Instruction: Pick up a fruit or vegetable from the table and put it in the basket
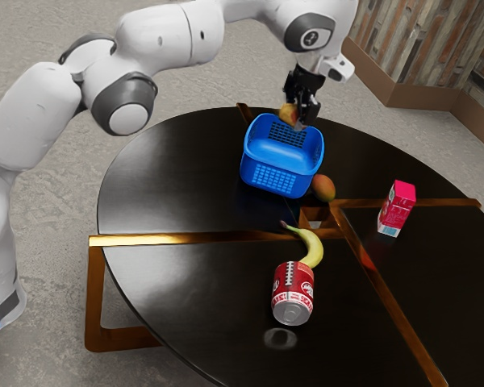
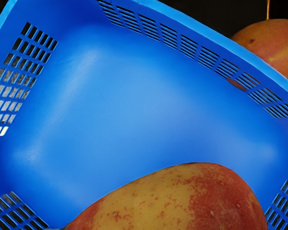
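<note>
My gripper [image 1: 298, 120] is over the far rim of the blue basket [image 1: 282, 179] in the exterior view, shut on a yellow-red fruit [image 1: 287, 113] that looks like a mango. In the wrist view the held fruit [image 2: 182, 201] covers part of the basket's bare inside floor [image 2: 125, 105]. A second mango-like fruit [image 1: 323, 188] rests on the table against the basket's outer side; the wrist view has this other fruit [image 2: 273, 45] beyond the rim. A yellow banana [image 1: 311, 245] lies on the table in the exterior view.
A red-and-white can [image 1: 293, 292] is beside the banana, toward the exterior view's bottom. A pink carton [image 1: 397, 208] stands upright at the exterior view's right. Everything rests on a round dark table [image 1: 169, 189] with wooden strips.
</note>
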